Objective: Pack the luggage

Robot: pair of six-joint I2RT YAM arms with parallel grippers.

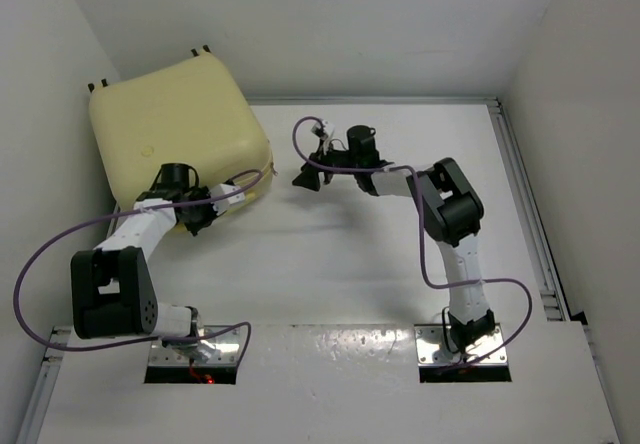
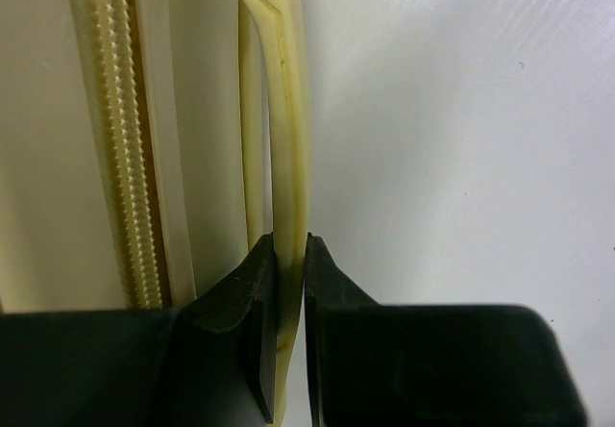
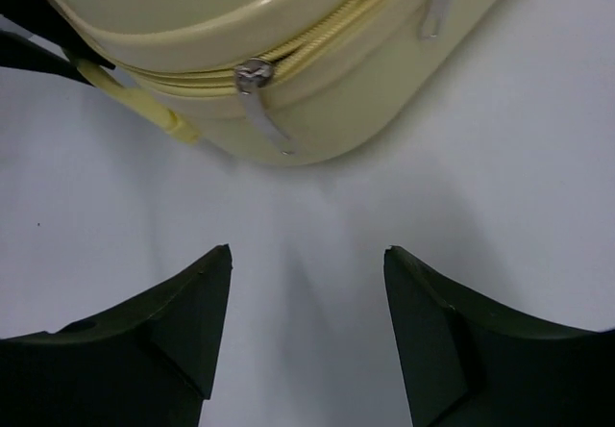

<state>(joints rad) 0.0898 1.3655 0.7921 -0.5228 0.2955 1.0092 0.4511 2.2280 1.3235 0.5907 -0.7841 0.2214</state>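
My left pincer (image 2: 287, 244) is clamped narrow on the thin pale yellow side handle (image 2: 285, 138) of the large cream-yellow hard-shell suitcase (image 1: 180, 129). The suitcase lies flat with its lid down in the far left corner of the white table (image 1: 350, 264). My right pincer (image 3: 307, 263) stands wide with nothing between its fingers, low over the table near the suitcase's rounded corner, facing its silver metal zipper pull (image 3: 259, 100).
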